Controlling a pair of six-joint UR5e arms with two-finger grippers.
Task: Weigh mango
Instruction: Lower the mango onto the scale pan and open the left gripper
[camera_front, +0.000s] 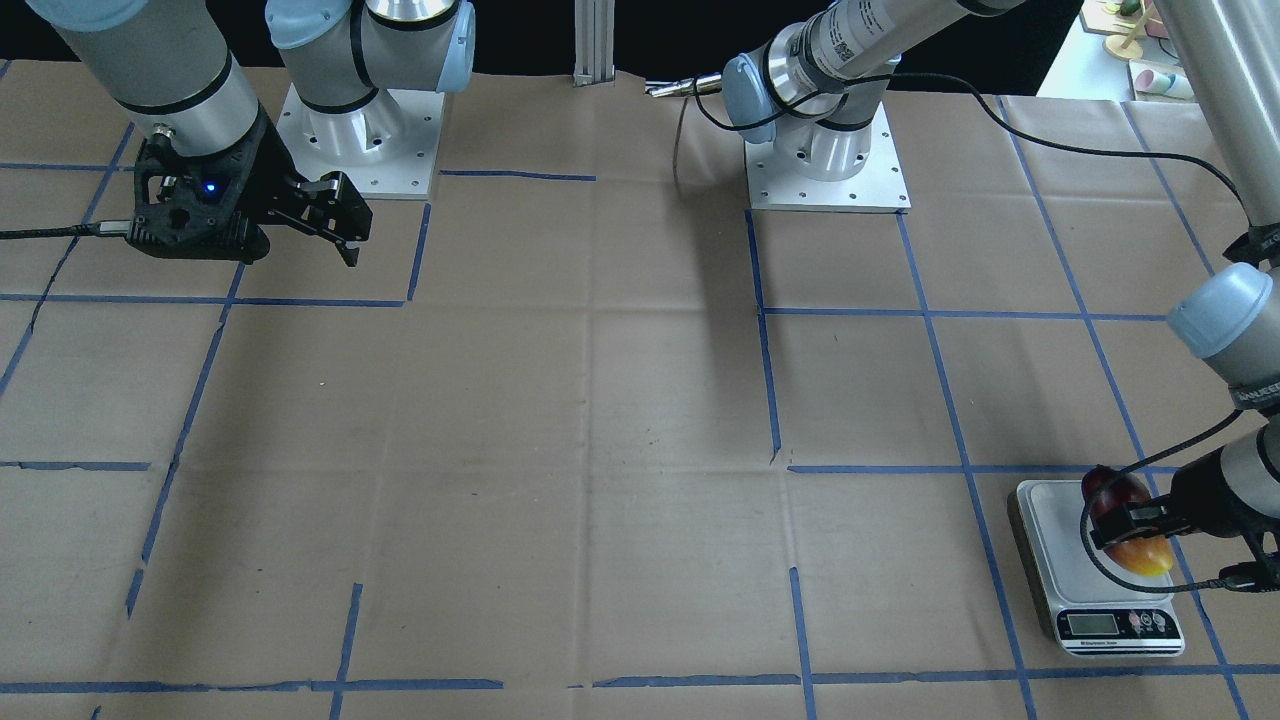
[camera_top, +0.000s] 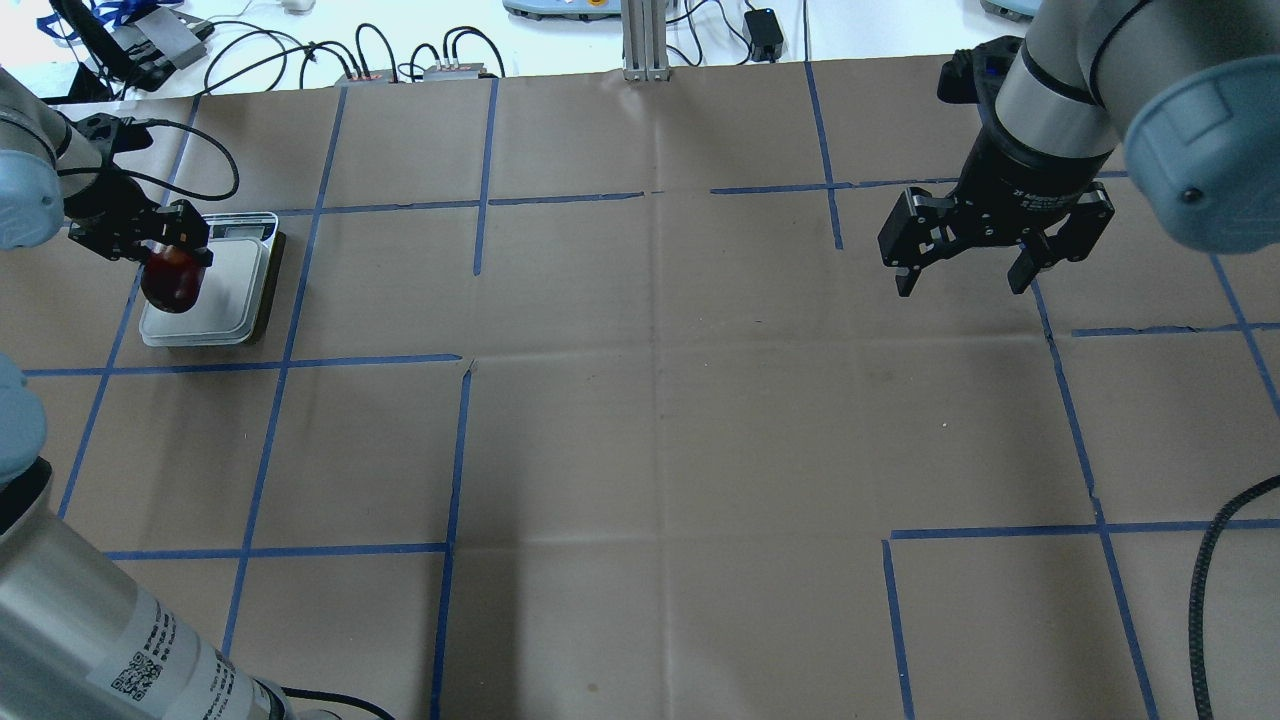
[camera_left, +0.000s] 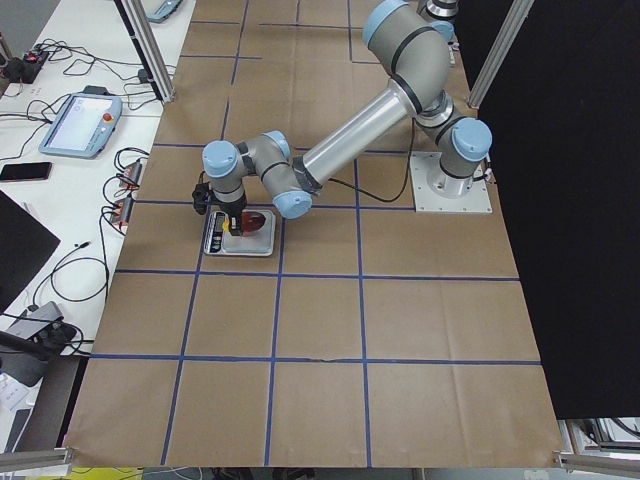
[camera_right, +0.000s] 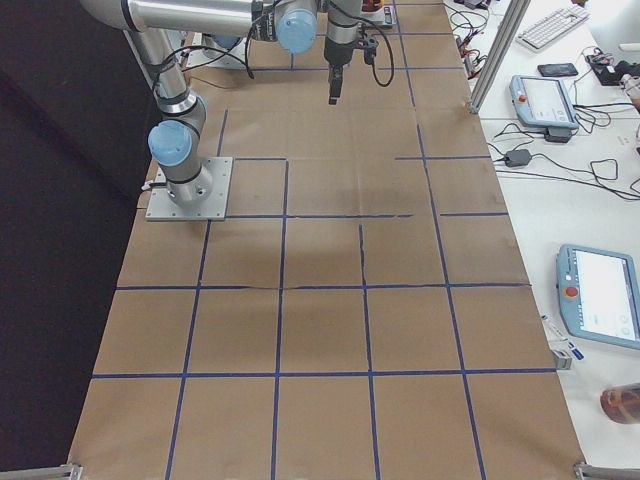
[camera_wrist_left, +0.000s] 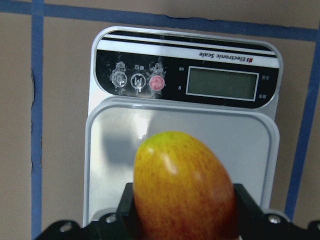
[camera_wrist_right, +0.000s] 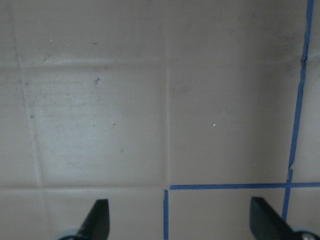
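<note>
The mango (camera_wrist_left: 182, 185), dark red with an orange-yellow end, is clamped between the fingers of my left gripper (camera_wrist_left: 182, 222) over the white platform of the digital scale (camera_wrist_left: 200, 137). I cannot tell whether the mango touches the platform. In the front-facing view the left gripper (camera_front: 1100, 515) holds the mango (camera_front: 1140, 555) over the scale (camera_front: 1055, 545) near the table's edge. In the overhead view the mango (camera_top: 170, 285) is over the left part of the scale (camera_top: 235, 290). My right gripper (camera_top: 968, 270) is open and empty, hovering above the paper far from the scale.
The table is covered in brown paper (camera_top: 650, 400) with a grid of blue tape lines. The scale's display (camera_wrist_left: 222, 82) is blank. Cables and teach pendants (camera_left: 80, 110) lie on the white bench beyond the table's far edge.
</note>
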